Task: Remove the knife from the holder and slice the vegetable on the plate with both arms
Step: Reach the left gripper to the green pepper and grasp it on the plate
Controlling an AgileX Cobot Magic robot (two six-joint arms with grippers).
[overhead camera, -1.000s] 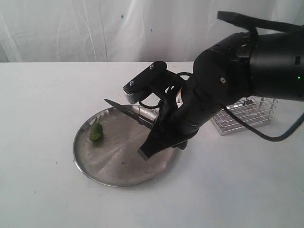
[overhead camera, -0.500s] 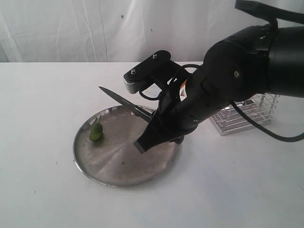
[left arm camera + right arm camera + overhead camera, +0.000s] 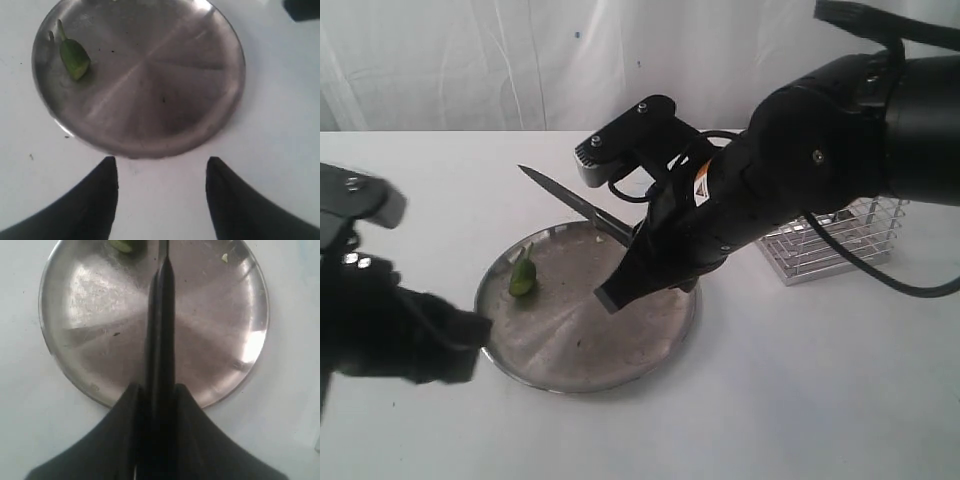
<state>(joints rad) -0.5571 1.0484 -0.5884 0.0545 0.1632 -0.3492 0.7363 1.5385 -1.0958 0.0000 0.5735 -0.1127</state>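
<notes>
The knife (image 3: 570,200) hangs tilted over the plate (image 3: 570,335), blade tip up and to the left. My right gripper (image 3: 638,250) is shut on its dark handle (image 3: 160,330). In the right wrist view that gripper (image 3: 157,390) has the handle running out over the plate (image 3: 95,330). The green vegetable (image 3: 523,275) lies at the plate's left rim, apart from the blade. My left gripper (image 3: 475,345) hovers at the plate's near-left edge. In the left wrist view it (image 3: 162,162) stands open and empty, with the vegetable (image 3: 74,57) across the plate (image 3: 165,100) from it.
The silver wire holder (image 3: 830,240) stands on the white table behind the right arm, at the right. A white curtain closes off the back. The right arm's bulk hangs over the plate's right half.
The left arm has come into view at the left edge, by the plate. My right gripper has carried the knife slightly up and to the left.
</notes>
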